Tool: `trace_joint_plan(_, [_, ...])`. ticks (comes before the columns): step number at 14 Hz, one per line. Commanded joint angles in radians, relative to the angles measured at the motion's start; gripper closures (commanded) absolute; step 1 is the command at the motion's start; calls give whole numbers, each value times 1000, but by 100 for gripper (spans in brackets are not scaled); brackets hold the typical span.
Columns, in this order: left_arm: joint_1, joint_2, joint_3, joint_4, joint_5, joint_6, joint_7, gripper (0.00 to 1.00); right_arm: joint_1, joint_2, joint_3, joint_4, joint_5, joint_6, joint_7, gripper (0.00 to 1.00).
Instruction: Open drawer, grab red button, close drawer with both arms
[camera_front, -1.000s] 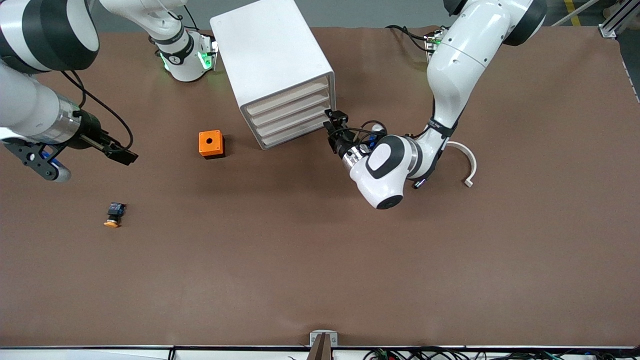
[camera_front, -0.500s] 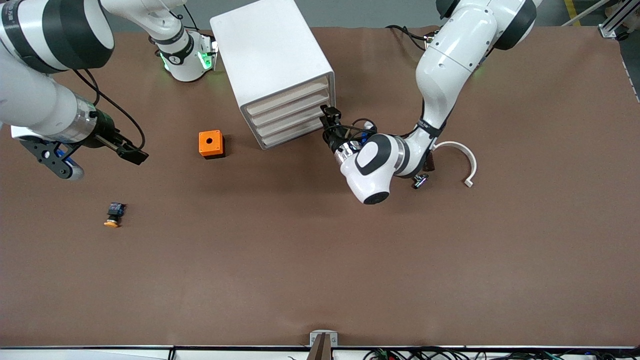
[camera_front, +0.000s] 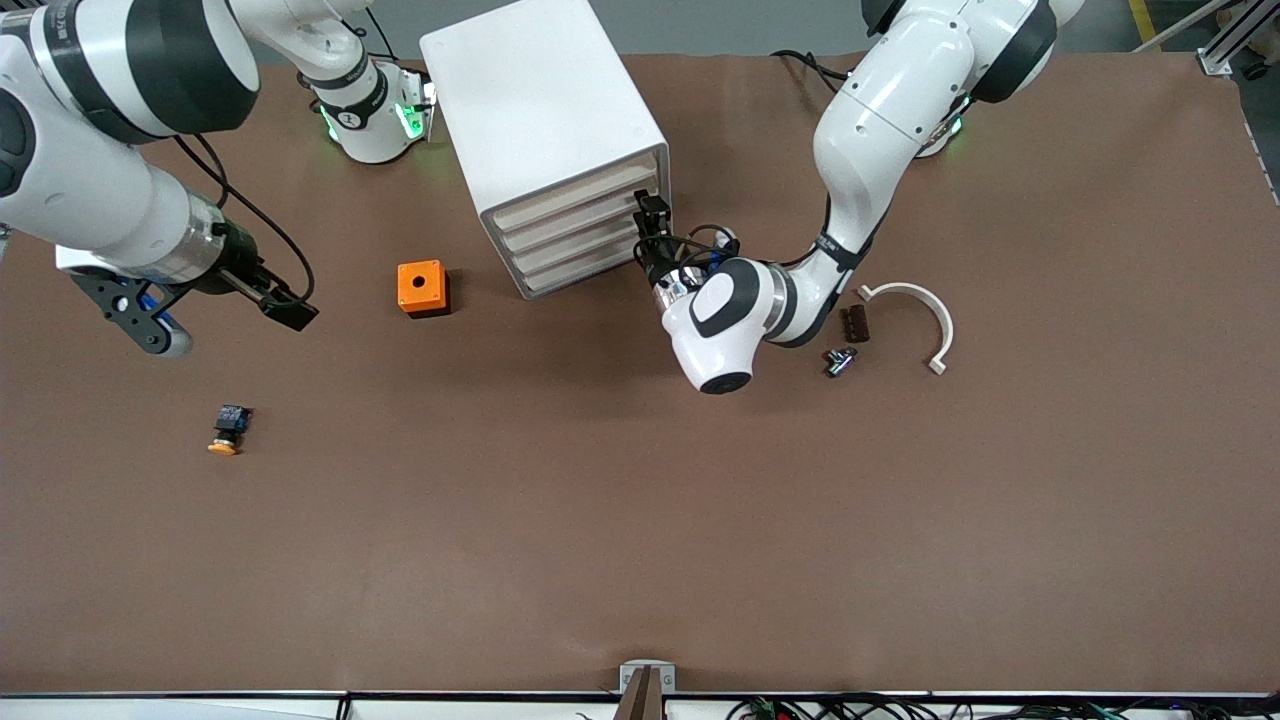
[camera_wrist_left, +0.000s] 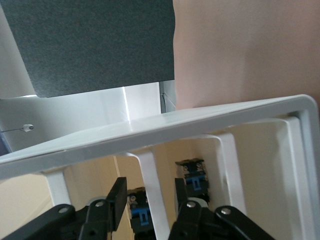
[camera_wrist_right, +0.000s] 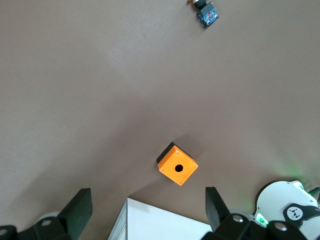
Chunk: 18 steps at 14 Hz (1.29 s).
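Brown table (camera_front: 640, 520); drawer (camera_front: 585, 215) handle between left gripper (camera_wrist_left: 150, 200) jaws, left-wrist view only.

Even, diffuse overhead light fills the front view; the brown counter (camera_front: 640, 520) reads matte with no glare. The white cabinet (camera_front: 540, 110) throws a soft shadow onto the counter at its base, toward the front camera, and its top is nearly blown out. Glossy highlights sit on the left arm (camera_front: 870, 120). In the left wrist view the cabinet frame (camera_wrist_left: 165, 130) is bright and slightly soft at close range. The right wrist view is sharp, with the orange box (camera_wrist_right: 177, 165) casting a faint shadow.
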<state>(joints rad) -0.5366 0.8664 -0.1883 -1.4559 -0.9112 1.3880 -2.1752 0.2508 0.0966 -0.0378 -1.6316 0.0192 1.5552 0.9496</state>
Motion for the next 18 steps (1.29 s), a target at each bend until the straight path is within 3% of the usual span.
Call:
trace_joint_plan(1, [1,5,-11,-7,-21,-17,-26,54,21,-6,-8,-11,8,17,40,0])
trace_joint_plan(7, [-23,26,-13,-9,-21,-18,-28,55,61,-5,-8,-11,8,35,107,0])
trace_joint_plan(11, [-26,33,-14,-9,-21,-26,-32,73,90,-3,-8,-14,7,51,155,0])
trace_joint_plan(13, [-28,33,-14,-9,-21,-30,-40,88,108,-2,-8,-20,5,60,175,0])
trace_joint_plan(18, [-20,33,-13,-8,-21,-30,-40,91,172,17,-8,-27,-4,94,262,0])
